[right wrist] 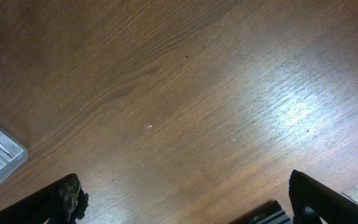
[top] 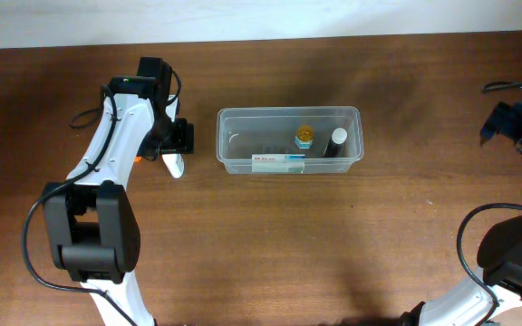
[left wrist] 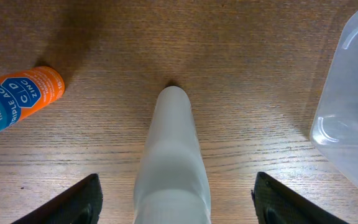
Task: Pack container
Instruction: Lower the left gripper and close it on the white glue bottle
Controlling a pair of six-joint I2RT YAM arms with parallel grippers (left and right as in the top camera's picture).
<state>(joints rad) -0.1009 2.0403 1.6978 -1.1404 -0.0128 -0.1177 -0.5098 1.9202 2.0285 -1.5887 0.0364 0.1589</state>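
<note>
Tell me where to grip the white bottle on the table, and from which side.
Take the white bottle across its mid-body, from above with the left gripper. It lies flat, its length running between the open fingers, so they close on its narrow rounded sides.

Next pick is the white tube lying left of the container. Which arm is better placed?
Left. The left gripper is open astride the white tube, right beside the container. The right gripper hangs open over the table on the container's far side, away from the tube.
</note>
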